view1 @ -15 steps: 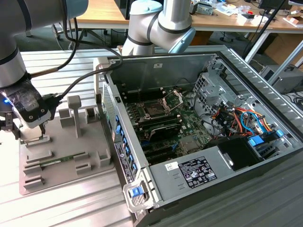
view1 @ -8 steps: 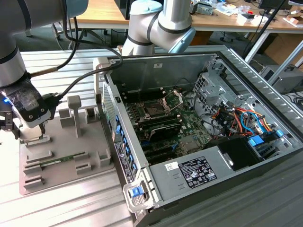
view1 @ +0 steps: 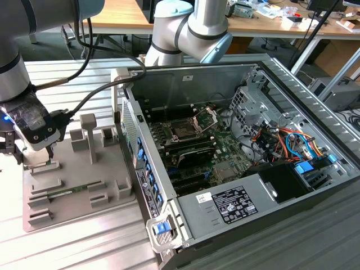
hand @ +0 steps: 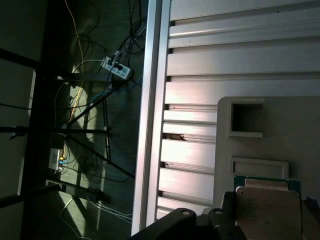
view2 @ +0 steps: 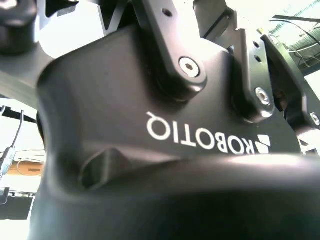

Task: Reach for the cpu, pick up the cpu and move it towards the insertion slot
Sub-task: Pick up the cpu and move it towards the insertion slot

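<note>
the claw (view1: pixel 21 153) hangs over the grey tray (view1: pixel 73 202) at the exterior view's left; it stands part open. in the first wrist view the cpu (hand: pixel 267 210) shows just beside the claw's black body, at the tray. the insertion slot (view1: pixel 185 128) sits mid-frame inside the open computer case (view1: pixel 185 76), well apart from the claw. risk: the chip is thin and flat, so an off-centre grip may tilt or drop it. the raised tray blocks (view1: pixel 89 132) and the case wall may be struck in transit.
</note>
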Tool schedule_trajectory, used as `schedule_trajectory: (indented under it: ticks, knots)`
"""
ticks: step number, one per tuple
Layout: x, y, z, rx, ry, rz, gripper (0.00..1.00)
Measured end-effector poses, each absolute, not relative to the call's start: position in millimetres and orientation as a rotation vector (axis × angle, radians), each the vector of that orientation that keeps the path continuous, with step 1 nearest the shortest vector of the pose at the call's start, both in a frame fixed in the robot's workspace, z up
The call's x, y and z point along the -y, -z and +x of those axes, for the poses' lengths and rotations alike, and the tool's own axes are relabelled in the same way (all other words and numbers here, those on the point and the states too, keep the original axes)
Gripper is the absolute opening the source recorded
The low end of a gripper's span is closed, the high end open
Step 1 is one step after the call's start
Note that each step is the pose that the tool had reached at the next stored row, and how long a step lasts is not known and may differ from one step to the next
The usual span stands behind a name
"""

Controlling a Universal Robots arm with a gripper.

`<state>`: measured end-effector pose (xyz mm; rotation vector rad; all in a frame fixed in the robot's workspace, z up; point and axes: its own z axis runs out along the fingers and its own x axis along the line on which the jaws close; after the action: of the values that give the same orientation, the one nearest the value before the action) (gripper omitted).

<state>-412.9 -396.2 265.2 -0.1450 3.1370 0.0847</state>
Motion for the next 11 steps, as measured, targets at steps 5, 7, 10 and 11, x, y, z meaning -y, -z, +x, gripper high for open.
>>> schedule_trajectory:
  ticks: [5,7,10,11]
  knots:
    - [396.2,-267.6,-412.9,-3.137,-0.085,-0.145,0.54]
    - [396.2,-268.4,-412.9,-3.137,-0.085,-0.145,0.54]
    - [396.2,-269.7,-412.9,-3.137,-0.085,-0.145,0.54]
    - [396.3,-270.2,-412.9,-3.137,-0.085,-0.145,0.54]
